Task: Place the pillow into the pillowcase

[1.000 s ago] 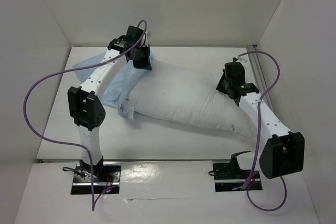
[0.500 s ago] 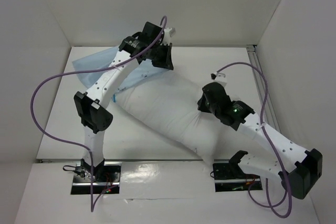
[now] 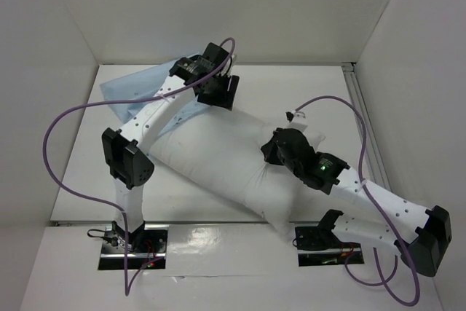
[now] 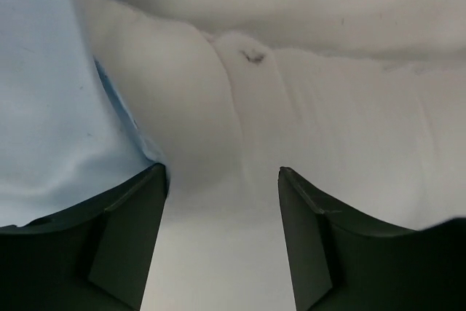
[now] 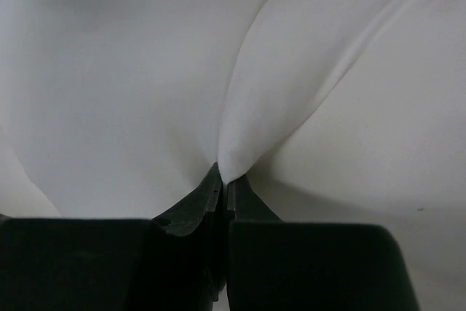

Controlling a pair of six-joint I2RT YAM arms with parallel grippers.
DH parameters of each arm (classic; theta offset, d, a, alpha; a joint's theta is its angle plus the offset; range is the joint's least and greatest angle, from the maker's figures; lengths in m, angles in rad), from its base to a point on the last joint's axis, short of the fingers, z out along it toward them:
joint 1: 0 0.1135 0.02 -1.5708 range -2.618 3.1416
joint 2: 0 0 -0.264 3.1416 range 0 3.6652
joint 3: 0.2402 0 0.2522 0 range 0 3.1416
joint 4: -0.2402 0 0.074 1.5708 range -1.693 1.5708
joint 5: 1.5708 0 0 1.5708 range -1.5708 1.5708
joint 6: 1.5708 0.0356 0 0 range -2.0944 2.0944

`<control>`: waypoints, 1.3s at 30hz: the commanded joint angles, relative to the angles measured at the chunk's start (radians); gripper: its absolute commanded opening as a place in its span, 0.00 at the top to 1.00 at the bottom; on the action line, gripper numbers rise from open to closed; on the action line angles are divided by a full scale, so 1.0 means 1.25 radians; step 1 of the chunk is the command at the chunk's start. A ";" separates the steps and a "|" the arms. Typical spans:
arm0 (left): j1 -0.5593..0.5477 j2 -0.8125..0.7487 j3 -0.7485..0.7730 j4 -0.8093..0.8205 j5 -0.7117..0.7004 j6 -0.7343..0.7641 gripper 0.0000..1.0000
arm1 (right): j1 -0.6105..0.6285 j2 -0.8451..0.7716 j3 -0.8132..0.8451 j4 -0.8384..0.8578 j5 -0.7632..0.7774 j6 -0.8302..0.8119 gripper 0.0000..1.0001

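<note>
The plump white pillow [image 3: 218, 162] lies slantwise across the table, from the back left toward the right arm's base. Its back end meets the pale blue pillowcase [image 3: 127, 91], which lies crumpled at the back left. My left gripper [image 3: 221, 97] hovers open over that end. In the left wrist view the left gripper [image 4: 222, 172] holds nothing, with the pillowcase [image 4: 44, 92] against its left finger and the pillow [image 4: 328, 107] ahead. My right gripper [image 3: 271, 152] sits on the pillow's right part. In the right wrist view the right gripper [image 5: 224, 178] is shut on a pinched fold of the pillow [image 5: 131, 85].
White walls close in the table [image 3: 80, 172] at the back and both sides. A metal rail [image 3: 358, 107] runs along the right edge. Purple cables loop off both arms. The arm bases [image 3: 131, 242] stand at the near edge.
The left gripper has opened and let go of the pillowcase. The right arm has dragged the pillow toward the left and the near edge, turning it more slantwise.
</note>
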 commanded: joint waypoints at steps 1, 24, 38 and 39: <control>-0.002 -0.058 0.073 0.005 -0.139 0.026 0.27 | 0.054 0.007 -0.031 0.070 -0.082 0.000 1.00; 0.022 0.201 0.268 0.046 -0.398 0.014 1.00 | 0.113 -0.014 -0.015 -0.017 0.031 -0.001 1.00; 0.139 0.034 0.181 0.070 -0.207 0.006 0.36 | 0.121 -0.039 -0.008 -0.041 0.080 -0.001 1.00; 0.124 0.046 0.181 0.070 -0.244 0.014 0.18 | 0.121 -0.031 -0.008 -0.041 0.080 -0.001 1.00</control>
